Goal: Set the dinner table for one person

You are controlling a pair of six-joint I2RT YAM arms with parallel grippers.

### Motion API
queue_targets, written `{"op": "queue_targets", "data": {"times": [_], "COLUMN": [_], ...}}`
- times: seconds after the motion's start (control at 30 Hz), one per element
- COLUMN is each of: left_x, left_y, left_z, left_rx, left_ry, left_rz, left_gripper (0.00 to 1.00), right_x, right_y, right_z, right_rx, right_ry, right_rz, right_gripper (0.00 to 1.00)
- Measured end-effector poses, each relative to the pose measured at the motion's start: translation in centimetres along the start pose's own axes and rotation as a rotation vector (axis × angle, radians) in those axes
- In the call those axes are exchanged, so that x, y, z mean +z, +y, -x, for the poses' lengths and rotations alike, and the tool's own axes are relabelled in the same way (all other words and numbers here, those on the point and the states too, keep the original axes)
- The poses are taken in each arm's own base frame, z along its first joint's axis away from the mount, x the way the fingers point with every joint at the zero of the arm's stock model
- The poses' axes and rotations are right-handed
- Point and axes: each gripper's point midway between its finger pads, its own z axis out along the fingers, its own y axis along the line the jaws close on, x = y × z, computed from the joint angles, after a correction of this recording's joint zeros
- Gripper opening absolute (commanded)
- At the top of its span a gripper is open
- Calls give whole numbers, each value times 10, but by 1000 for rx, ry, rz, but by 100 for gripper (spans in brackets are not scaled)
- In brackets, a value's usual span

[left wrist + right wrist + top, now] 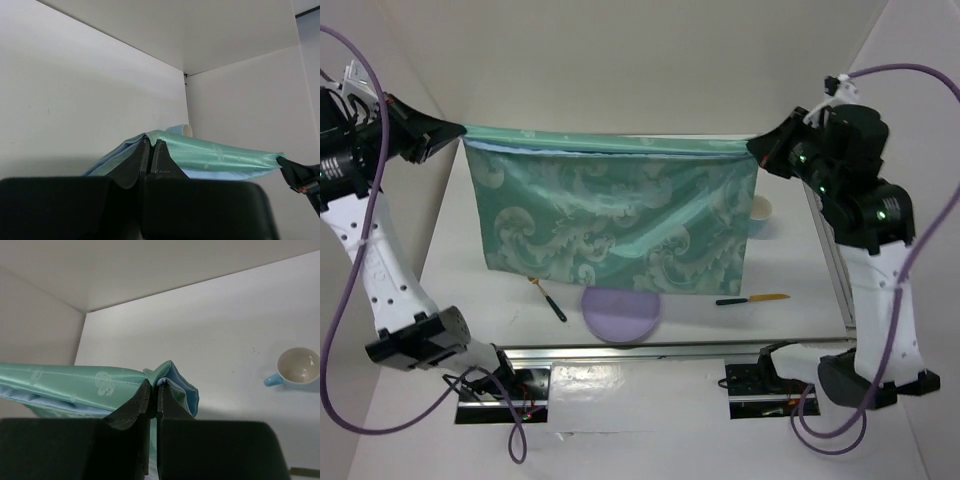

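- Count: one green patterned cloth [610,215], one purple plate [622,312], one pale blue mug [297,367], two black-handled utensils, two grippers.
- Left gripper [458,131]: fingers pressed together on the cloth's upper left corner. Wrist view shows the green fold pinched between the tips.
- Right gripper [753,149]: fingers clamped on the cloth's upper right corner. Green face and light blue backing are both visible in the pinch.
- Cloth: stretched taut between the two grippers, top edge about level, the rest hanging down as a sheet. Cannot tell whether its lower edge touches the surface.
- Dinner table [460,255]: white top lying beneath both grippers, which are raised above it toward its far left and far right sides. Metal rail runs along the near edge.
- Plate: on the table near the rail, partly behind the cloth's lower edge.
- One utensil [548,298] lies left of the plate; the other utensil [752,299], with a yellow end, lies to the right of it.
- Mug: upright on the table at the right, just beyond the cloth's right edge, below the right gripper.
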Motion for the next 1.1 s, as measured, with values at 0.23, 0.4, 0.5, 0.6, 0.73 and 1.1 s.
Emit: {"op": "queue_targets", "data": {"times": [0.23,0.4,0.5,0.6,0.73,1.1], "left_x": [99,178,211,233,239,198], "left_y": [25,58,75,84,86,162], "left_z": [34,8,3,7,18,-72], "left_rx": [16,-31,-52,-62,-70,-173], "left_ry": [104,220,240,227,195,328], "left_rz": [-49,-42,-47,-66,-96,86], "left_gripper": [0,0,0,0,0,0], "right_x": [113,182,217,250,266,231], "right_y": [-32,-80,-95,-108,-120,-157], "right_z": [1,9,11,7,-17,-135], "right_rx": [-4,47,64,79,117,226], "right_ry": [74,103,120,133,175,340], "right_rz": [-37,-40,3,37,55,-3], "right_gripper": [0,0,0,0,0,0]}}
